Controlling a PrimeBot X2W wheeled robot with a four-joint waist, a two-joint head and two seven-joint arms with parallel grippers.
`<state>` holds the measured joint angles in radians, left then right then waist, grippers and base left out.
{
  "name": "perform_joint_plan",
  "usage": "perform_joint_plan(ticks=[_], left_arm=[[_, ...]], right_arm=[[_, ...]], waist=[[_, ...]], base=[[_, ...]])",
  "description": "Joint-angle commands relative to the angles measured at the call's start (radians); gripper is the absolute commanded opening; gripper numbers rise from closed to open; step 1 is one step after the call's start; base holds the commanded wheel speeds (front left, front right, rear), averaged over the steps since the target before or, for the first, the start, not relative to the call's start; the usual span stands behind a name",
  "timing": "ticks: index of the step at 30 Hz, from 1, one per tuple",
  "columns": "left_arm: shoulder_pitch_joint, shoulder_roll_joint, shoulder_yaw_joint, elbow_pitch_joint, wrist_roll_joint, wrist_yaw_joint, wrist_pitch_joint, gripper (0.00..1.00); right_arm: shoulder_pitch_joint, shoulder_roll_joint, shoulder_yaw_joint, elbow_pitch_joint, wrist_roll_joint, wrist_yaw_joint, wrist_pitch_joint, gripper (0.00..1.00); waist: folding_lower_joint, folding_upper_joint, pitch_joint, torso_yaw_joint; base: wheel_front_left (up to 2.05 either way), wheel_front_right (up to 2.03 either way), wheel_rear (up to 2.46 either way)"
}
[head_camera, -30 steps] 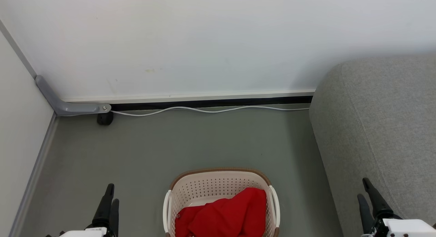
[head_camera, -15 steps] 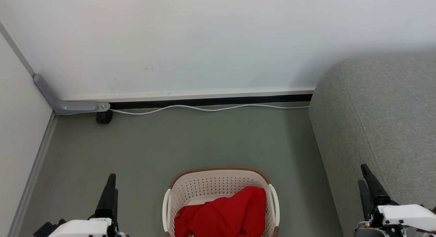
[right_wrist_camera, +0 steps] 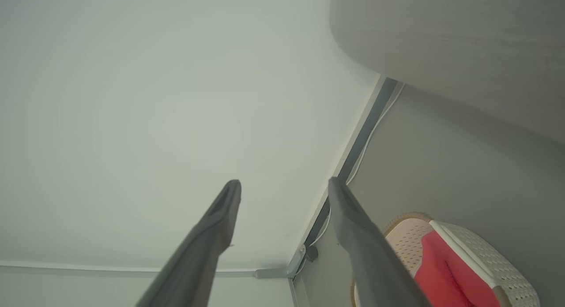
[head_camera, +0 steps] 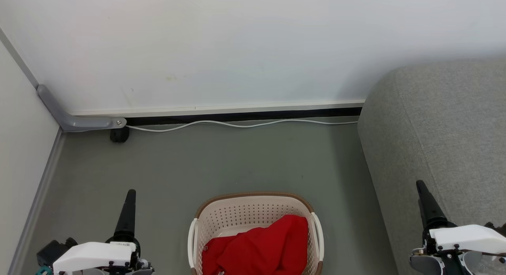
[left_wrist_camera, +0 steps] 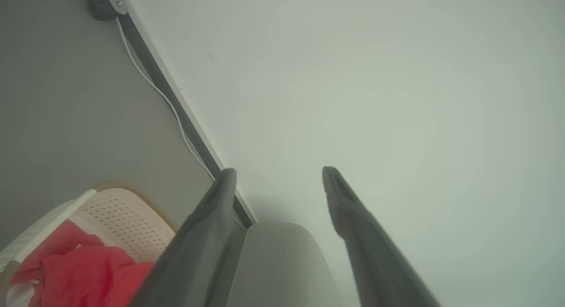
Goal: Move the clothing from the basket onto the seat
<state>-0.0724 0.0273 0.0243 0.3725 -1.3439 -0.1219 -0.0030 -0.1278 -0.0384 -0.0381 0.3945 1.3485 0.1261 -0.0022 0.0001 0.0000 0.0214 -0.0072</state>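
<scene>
Task not begun — the clothing (head_camera: 257, 249) was seen heaped in the basket (head_camera: 255, 195), set on the floor (head_camera: 197, 168) near the left edge of the seat (head_camera: 435, 129); none was seen on the seat. The left gripper (left_wrist_camera: 279, 170) and right gripper (right_wrist_camera: 282, 183) were held spread and empty — either side of the basket.

A white cable (head_camera: 245, 125) runs over the grey floor (head_camera: 217, 160) along the white wall's (head_camera: 237, 49) foot, from a grey pipe's (head_camera: 75, 123) end with a black lump (head_camera: 118, 135) just below.
</scene>
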Motion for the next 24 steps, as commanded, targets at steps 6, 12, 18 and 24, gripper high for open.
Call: perform_joint_plan(ticks=[6, 12, 18, 24], left_arm=[[-0.08, 0.024, 0.0, -0.012, 0.09, -0.003, -0.027, 1.0], [-0.098, 0.032, -0.009, -0.003, 0.161, -0.004, -0.045, 1.0], [-0.116, 0.04, -0.024, 0.011, 0.24, -0.004, -0.063, 1.0], [-0.134, 0.051, -0.043, 0.023, 0.336, -0.005, -0.08, 1.0]], right_arm=[[-0.075, -0.019, 0.022, -0.008, -0.098, 0.004, -0.029, 1.0], [-0.099, -0.022, 0.037, 0.009, -0.177, 0.004, -0.047, 1.0], [-0.121, -0.031, 0.057, 0.023, -0.269, 0.004, -0.064, 1.0], [-0.14, -0.036, 0.08, 0.039, -0.36, 0.004, -0.082, 1.0]], waist=[[-0.0001, 0.0, 0.006, -0.001], [-0.0001, 0.0, 0.01, -0.003], [-0.0001, 0.0, 0.012, -0.005], [-0.0001, 0.0, 0.013, -0.005]], base=[[0.0, 0.0, 0.0], [0.0, 0.0, 0.0], [0.0, 0.0, 0.0], [0.0, 0.0, 0.0]])
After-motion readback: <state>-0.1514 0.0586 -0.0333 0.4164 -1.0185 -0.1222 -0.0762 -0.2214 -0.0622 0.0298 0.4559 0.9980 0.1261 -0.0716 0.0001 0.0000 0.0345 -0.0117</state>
